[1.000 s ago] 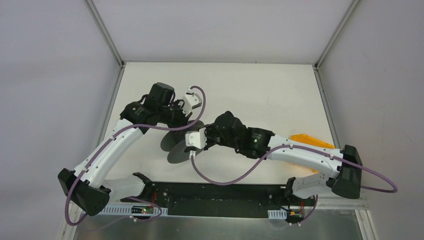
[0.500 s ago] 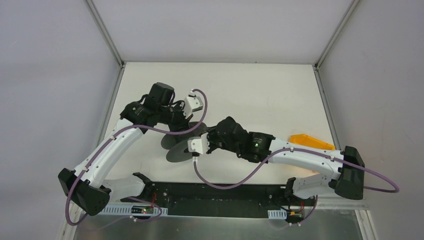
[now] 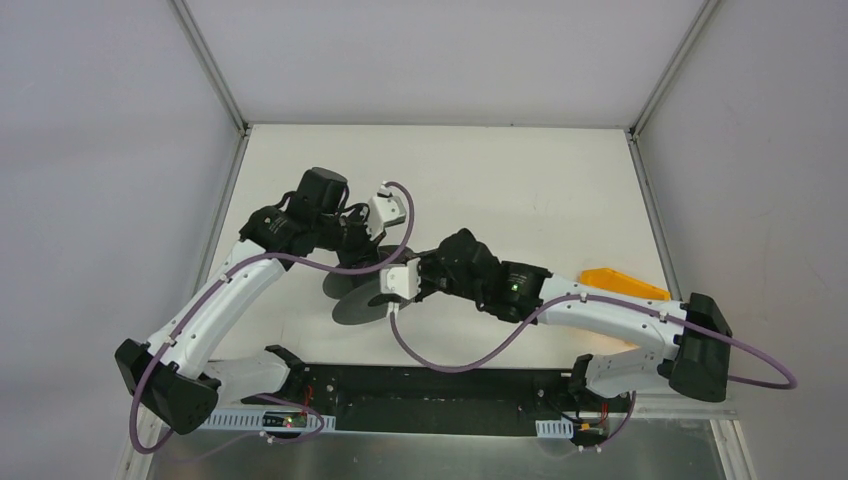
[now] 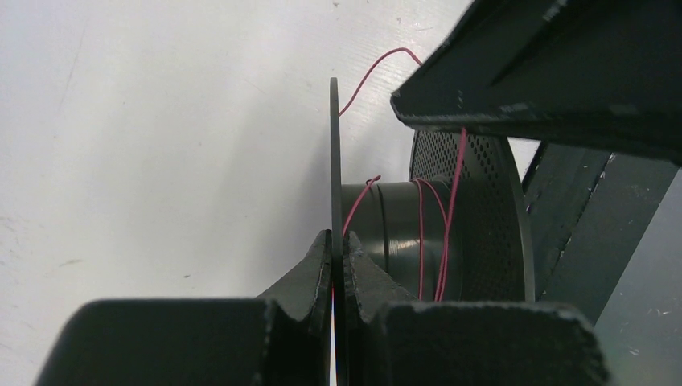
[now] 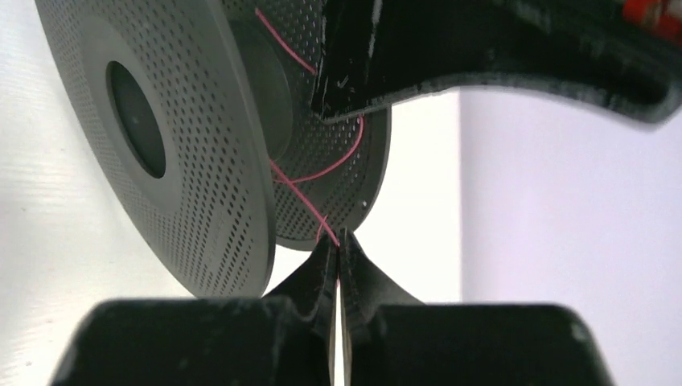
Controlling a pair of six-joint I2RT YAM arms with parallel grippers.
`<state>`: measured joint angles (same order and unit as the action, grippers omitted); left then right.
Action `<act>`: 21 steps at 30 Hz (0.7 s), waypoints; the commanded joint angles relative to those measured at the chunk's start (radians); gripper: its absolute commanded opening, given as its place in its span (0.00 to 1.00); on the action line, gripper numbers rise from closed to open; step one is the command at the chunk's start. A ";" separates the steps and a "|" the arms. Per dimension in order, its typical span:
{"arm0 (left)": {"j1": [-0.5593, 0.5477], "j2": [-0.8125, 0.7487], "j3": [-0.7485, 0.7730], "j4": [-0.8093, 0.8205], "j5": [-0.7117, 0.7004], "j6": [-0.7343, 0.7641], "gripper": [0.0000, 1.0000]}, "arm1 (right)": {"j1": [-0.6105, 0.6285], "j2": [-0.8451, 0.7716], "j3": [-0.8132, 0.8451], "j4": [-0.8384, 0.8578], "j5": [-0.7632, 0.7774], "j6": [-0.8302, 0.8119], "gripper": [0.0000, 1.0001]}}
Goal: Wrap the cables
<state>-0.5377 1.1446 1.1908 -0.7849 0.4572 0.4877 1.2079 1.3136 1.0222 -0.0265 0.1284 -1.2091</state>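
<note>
**Both end effectors closed: one on the spool, one on the wire**

The left end effector [image 4: 338, 251] is pinched tight on the rim of one thin flange of the dark grey, perforated two-flanged spool [image 4: 394, 235], seen edge-on from the left wrist. The right end effector [image 5: 338, 241] is closed to a narrow point on the thin, limp pinkish-red wire strand [image 5: 301, 198], just below the rim of the spool's far flange. From that pinch the wire strand climbs to the hub, where a few loose turns lie around it (how many I cannot tell). Another stretch arcs past the edge of the clamped flange, above the white table [image 4: 161, 121]. From above, the spool sits between the two arms near the table's middle. An orange wedge-shaped piece [image 3: 622, 282] lies well apart, by the right edge.
</note>
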 commanded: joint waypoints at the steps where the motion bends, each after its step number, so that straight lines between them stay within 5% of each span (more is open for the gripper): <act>1: -0.006 -0.072 -0.011 0.055 0.074 0.040 0.00 | -0.092 -0.078 -0.028 0.047 -0.243 0.248 0.00; 9: -0.005 -0.125 -0.044 0.091 0.145 0.078 0.00 | -0.237 -0.099 -0.057 0.044 -0.498 0.465 0.00; 21: -0.005 -0.127 -0.046 0.122 0.186 0.086 0.00 | -0.306 -0.070 -0.036 -0.072 -0.694 0.546 0.07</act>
<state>-0.5377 1.0382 1.1454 -0.6941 0.5739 0.5446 0.9203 1.2442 0.9607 -0.0528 -0.4549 -0.7052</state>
